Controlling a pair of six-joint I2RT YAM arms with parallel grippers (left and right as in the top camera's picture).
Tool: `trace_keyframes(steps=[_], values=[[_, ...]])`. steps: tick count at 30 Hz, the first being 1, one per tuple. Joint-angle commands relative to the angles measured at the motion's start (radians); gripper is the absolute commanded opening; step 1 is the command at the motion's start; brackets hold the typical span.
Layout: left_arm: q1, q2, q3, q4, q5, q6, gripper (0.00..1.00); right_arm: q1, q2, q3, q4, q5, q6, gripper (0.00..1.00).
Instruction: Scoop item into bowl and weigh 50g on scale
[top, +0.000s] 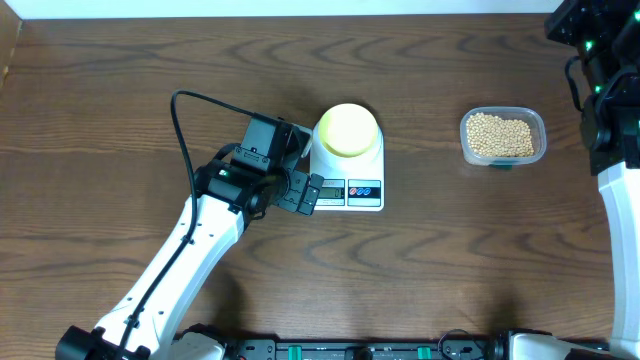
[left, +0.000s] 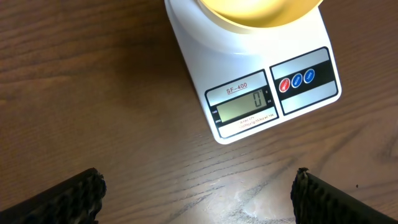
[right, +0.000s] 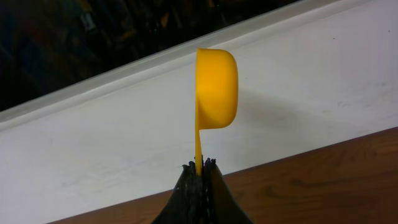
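Overhead: tiny beige beans (top: 500, 135) lie heaped in a clear plastic tub (top: 543, 135), well right of the pale-yellow bowl (top: 347, 130) on the white digital scale (top: 376, 165). They look loose, light and prone to roll, so I'd scoop them, not pinch.

Left wrist: the left gripper (left: 198, 180) is spread wide and empty, and the bowl is cut off.

Right wrist: the right gripper (right: 201, 177) is clenched on the thin handle of the bright yellow plastic scoop (right: 217, 87). The hollow of the scoop faces left.

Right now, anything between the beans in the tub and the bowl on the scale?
Nothing visible. Bare table lies between the tub of beans and the bowl on the scale. The open left fingers sit at the scale's opposite side, off that path. The right fingers grip the yellow scoop.
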Motion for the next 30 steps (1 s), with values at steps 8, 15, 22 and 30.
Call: trace_keyframes(steps=[8, 15, 22, 30], values=[[-0.002, -0.003, 0.0, -0.003, -0.009, 0.017, 0.98, -0.006, 0.003, 0.014, -0.018, -0.01, -0.045, 0.01], [-0.002, -0.003, 0.0, -0.003, -0.009, 0.017, 0.98, -0.04, 0.003, 0.014, -0.026, -0.01, -0.097, 0.01], [-0.002, -0.003, 0.0, -0.003, -0.009, 0.017, 0.98, -0.055, 0.003, 0.014, -0.025, 0.008, -0.105, 0.01], [-0.002, -0.003, 0.0, -0.003, -0.009, 0.017, 0.98, -0.108, 0.005, 0.014, -0.027, 0.025, -0.093, 0.01]])
